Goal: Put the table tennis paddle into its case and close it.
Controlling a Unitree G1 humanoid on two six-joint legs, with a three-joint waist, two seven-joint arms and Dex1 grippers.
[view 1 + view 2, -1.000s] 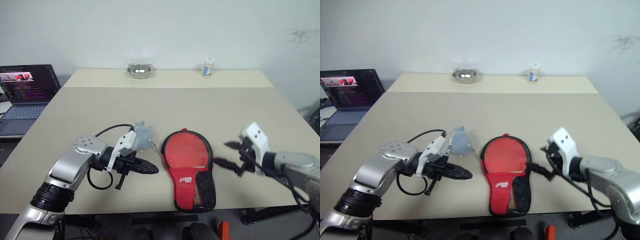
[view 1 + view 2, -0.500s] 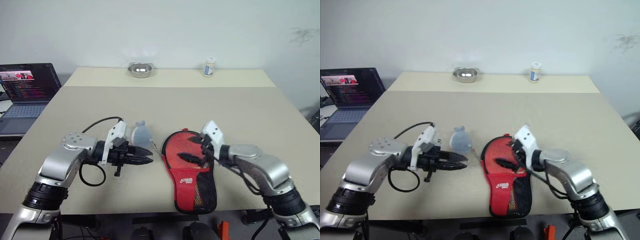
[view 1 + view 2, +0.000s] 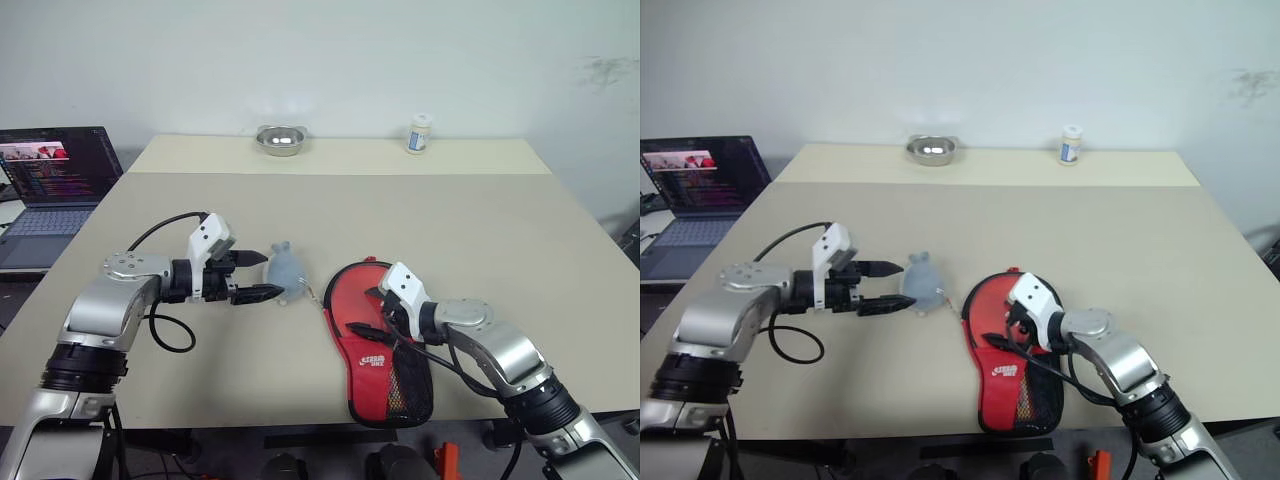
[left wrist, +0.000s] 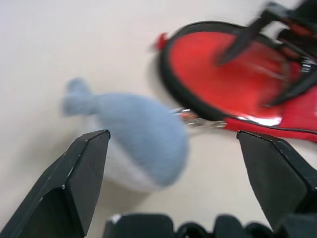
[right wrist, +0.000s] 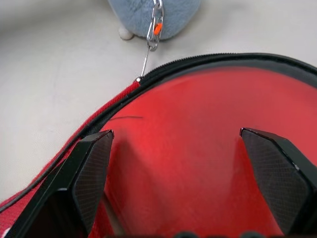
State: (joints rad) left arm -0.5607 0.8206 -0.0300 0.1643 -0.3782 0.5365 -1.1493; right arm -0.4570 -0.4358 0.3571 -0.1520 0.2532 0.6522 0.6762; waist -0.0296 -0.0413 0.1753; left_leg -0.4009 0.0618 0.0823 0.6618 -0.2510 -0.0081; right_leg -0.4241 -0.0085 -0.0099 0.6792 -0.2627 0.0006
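Observation:
The case [image 3: 350,292] lies red side up near the table's front edge, with a white logo and a black mesh pocket [image 3: 410,385] at its narrow end. Its zip edge [image 5: 163,72] looks shut along the round part. The paddle is hidden. A short chain links the zip pull to a grey plush whale [image 3: 285,270] just left of the case. My left gripper [image 3: 268,275] is open, with its fingertips on either side of the whale [image 4: 133,129]. My right gripper [image 3: 365,312] is open above the case's round red face [image 5: 198,148], with nothing between its fingers.
A metal bowl [image 3: 279,140] and a small white bottle [image 3: 418,133] stand at the table's far edge. An open laptop [image 3: 55,180] sits on a lower surface to the left. The case's narrow end reaches the table's front edge [image 3: 300,418].
My left gripper has opened and moved away from the front edge to the whale. My right gripper swung in from the right and sank over the case, staying open.

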